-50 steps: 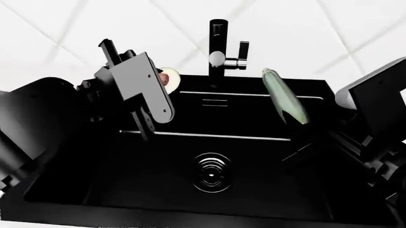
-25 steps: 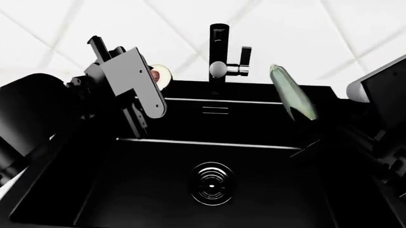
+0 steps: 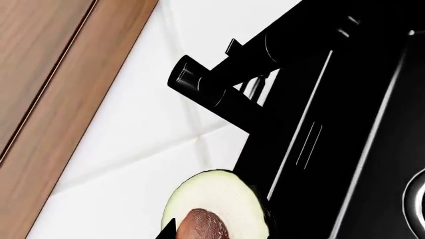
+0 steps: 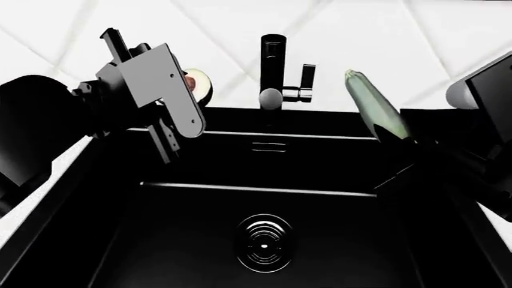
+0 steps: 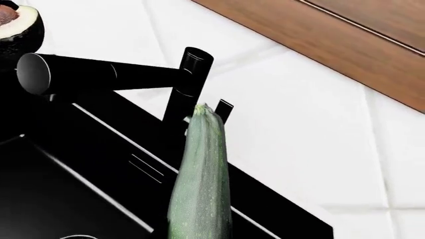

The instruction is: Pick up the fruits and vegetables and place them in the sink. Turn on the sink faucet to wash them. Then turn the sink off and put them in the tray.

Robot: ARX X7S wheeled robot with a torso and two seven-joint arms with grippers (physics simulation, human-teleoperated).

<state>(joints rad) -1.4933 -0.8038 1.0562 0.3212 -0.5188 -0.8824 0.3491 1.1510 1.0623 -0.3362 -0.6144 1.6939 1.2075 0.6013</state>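
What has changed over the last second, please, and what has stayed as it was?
Both arms have lifted: the left gripper carried the avocado up and outward to the left, and the zucchini rose at the right. Nothing was released. The sink holds no produce, and the faucet looks untouched.

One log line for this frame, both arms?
left pincer: holds avocado | right pincer: hidden, zucchini held aloft | sink: no produce inside | faucet: untouched
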